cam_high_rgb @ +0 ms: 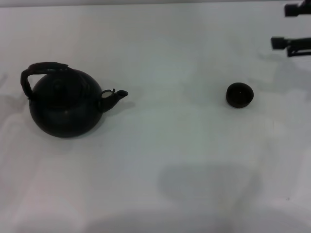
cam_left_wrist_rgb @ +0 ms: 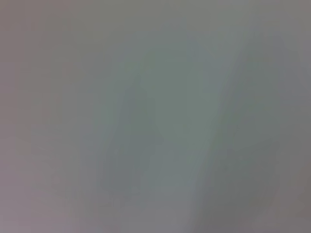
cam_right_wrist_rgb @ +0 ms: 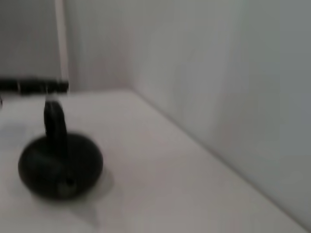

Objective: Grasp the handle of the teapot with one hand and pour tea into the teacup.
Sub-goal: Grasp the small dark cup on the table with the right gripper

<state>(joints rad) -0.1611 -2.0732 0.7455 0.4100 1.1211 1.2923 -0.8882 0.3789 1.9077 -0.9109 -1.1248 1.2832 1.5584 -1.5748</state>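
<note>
A white table (cam_high_rgb: 160,160) carries the black teapot (cam_high_rgb: 63,109) on the left, upright, its arched handle (cam_high_rgb: 41,70) looping over the lid and its stubby spout facing right toward the tiny dark teacup (cam_high_rgb: 239,94), which sits well apart on the right. The right gripper (cam_high_rgb: 291,29) shows at the far right edge, fingers spread and holding nothing, far beyond the teacup. The left gripper is out of sight.

A blank, blurred grey-white surface (cam_left_wrist_rgb: 155,116) with faint darker shadow bands fills the whole view.
</note>
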